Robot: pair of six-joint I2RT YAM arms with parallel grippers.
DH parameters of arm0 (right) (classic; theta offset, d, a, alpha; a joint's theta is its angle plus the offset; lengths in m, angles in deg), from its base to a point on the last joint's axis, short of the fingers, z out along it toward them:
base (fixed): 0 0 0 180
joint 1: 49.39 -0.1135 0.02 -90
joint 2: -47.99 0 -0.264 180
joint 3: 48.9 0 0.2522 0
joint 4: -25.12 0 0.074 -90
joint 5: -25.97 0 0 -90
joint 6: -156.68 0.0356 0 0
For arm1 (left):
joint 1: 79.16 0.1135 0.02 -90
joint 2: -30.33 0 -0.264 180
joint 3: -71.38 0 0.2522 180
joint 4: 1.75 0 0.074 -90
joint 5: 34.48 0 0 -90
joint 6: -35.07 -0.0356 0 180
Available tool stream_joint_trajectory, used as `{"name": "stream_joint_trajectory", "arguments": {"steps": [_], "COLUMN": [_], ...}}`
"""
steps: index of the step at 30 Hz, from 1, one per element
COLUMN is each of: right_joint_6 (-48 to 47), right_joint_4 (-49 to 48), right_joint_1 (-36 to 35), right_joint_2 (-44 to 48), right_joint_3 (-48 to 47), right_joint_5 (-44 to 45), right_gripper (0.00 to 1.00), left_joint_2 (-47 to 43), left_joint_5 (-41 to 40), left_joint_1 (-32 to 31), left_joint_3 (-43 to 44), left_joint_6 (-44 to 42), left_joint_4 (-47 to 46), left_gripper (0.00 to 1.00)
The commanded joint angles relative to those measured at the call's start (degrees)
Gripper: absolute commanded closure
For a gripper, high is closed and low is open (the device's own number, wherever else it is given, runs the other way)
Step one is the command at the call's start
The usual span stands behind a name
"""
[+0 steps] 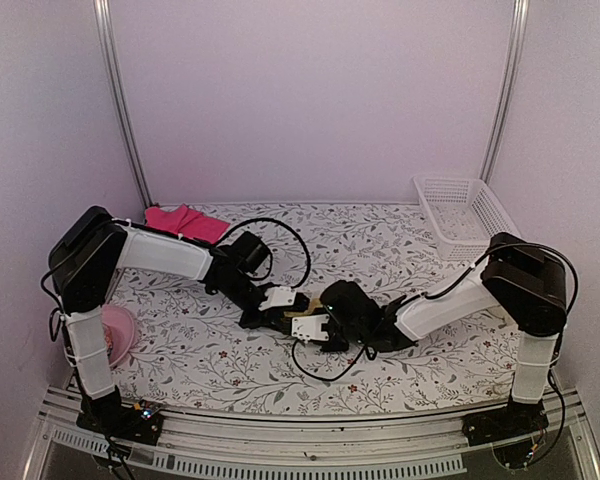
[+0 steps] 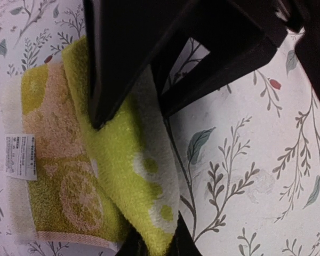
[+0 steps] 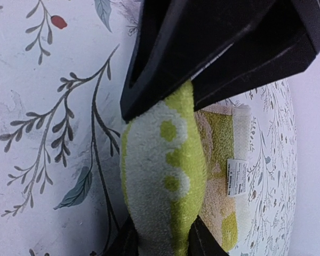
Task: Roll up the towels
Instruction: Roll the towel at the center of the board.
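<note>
Since each gripper takes one end of the same raised fold, the roll will come out well only if both move as one. The left gripper (image 2: 130, 114) is closed on the green towel (image 2: 122, 165), its fingers nipping the thick, curled edge. The right gripper (image 3: 162, 104) is closing on the other end of that edge, with the plush roll bulging between its fingers. The towel lies near the middle of the bench, part of it flat on the bench with its label (image 2: 20, 156) showing.

By my judgement, the step in hand is turning the curled edge over the flat part. To do it well, both wrists should travel at one pace and height and pull lightly apart so the cloth is taut. They should lay the roll down square to the towel's sides. Uneven motion would likely skew it into a cone, and a high lift would drag the flat part.

There are two towels: the green one in hand and the pink towel (image 1: 185, 222) lying loose by the far left corner. There is one bowl (image 1: 130, 330) at the left edge and one basket (image 1: 465, 215) at the far right corner.
</note>
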Motion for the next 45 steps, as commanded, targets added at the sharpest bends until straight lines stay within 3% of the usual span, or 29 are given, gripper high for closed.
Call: {"name": "stream_joint_trajectory", "arguments": {"steps": [1, 8, 13, 21, 31, 38, 45], "right_joint_6": [2.1, 6.51, 9.96, 15.52, 19.43, 21.43, 21.75], "right_joint_4": [7.74, 15.59, 20.57, 31.56, 48.82, 55.28, 58.68], "right_joint_1": [0.06, 0.35, 0.94, 4.06, 9.09, 11.57, 12.19], "right_joint_2": [-1.96, -1.92, -2.01, -3.95, -12.15, -16.57, -18.94], "right_joint_3": [-2.65, -5.24, -7.34, -13.56, -29.56, -36.07, -38.89], "right_joint_5": [-2.68, -9.06, -14.17, -24.96, -40.91, -46.37, -50.65], "right_gripper": [0.74, 0.8, 0.8, 0.78, 0.76, 0.76, 0.76], "left_joint_2": [2.97, -6.74, -15.17, -24.74, -30.48, -29.34, -20.24], "left_joint_5": [-5.28, -7.78, -10.16, -10.83, -12.64, -19.79, -30.45], "left_joint_1": [0.87, 1.92, 3.16, 4.06, 0.44, -5.75, -11.17], "left_joint_3": [-4.21, -9.61, -18.27, -32.81, -44.82, -48.77, -47.38], "left_joint_6": [-0.03, 1.95, 3.4, -0.2, -7.45, -10.01, -11.42], "left_joint_4": [7.57, -2.54, -15.73, -35.71, -51.36, -62.55, -74.47], "left_gripper": [0.85, 0.42, 0.3, 0.33, 0.42, 0.44, 0.46]}}
